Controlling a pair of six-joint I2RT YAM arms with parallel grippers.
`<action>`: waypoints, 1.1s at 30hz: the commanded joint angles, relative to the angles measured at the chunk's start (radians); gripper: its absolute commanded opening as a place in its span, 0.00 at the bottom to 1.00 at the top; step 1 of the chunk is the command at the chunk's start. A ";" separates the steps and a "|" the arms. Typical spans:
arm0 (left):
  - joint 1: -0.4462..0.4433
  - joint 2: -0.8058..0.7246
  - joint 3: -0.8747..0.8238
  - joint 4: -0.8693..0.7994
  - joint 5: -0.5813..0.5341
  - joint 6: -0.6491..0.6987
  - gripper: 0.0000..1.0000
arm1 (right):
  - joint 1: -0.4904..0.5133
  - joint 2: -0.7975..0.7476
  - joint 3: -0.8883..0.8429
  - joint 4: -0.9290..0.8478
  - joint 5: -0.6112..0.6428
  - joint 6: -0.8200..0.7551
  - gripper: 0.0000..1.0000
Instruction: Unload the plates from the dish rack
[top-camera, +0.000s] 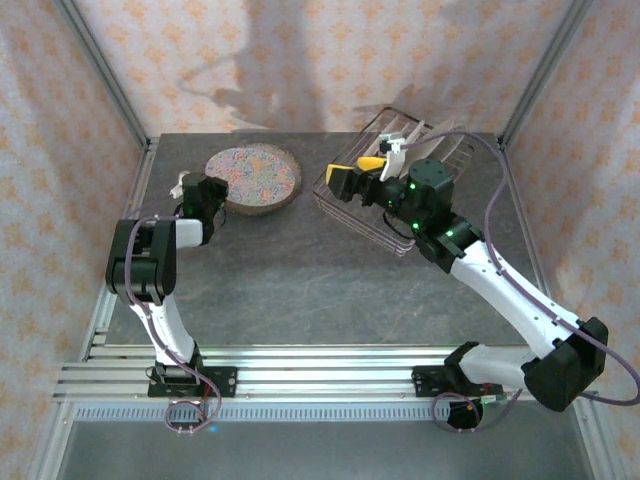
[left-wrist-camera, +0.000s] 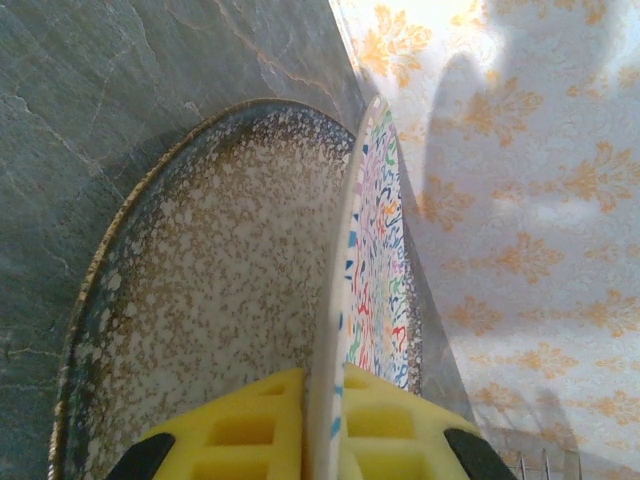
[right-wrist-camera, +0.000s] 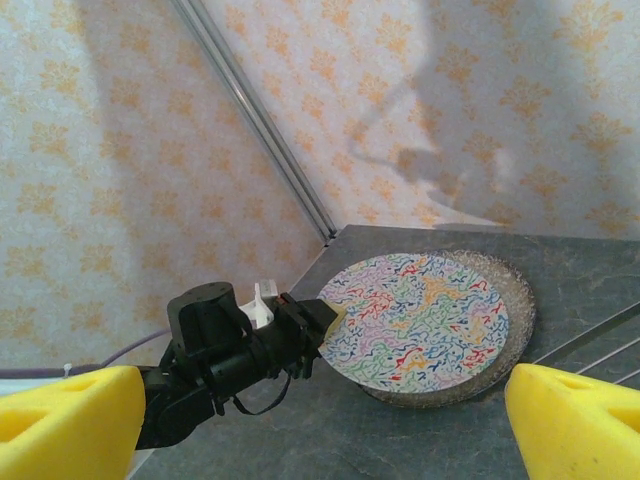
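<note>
Left wrist view: left jaws pinch the rim of a round multicolour-squiggled plate (left-wrist-camera: 375, 250) between them (probably stiff, slick, breakable; an edge grip suits); right jaws gape wide.

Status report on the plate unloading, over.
Left gripper shut on colourful plate, atop speckled plate. Right gripper open above dish rack. Nothing blocking seen.

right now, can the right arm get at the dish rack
Probably yes. The right gripper hangs open over the dish rack's left end with nothing between them, and the left gripper is off to the side, shut on the multicolour plate's rim.
</note>
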 joint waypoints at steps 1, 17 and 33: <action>0.015 0.017 0.051 0.098 0.024 0.013 0.00 | 0.005 -0.001 0.040 0.007 0.000 0.000 0.93; 0.020 0.109 0.092 0.108 0.065 -0.001 0.00 | 0.007 0.017 0.059 -0.006 0.005 0.003 0.93; 0.032 0.103 0.104 0.024 0.109 0.017 0.36 | 0.006 0.028 0.074 -0.017 0.019 0.008 0.94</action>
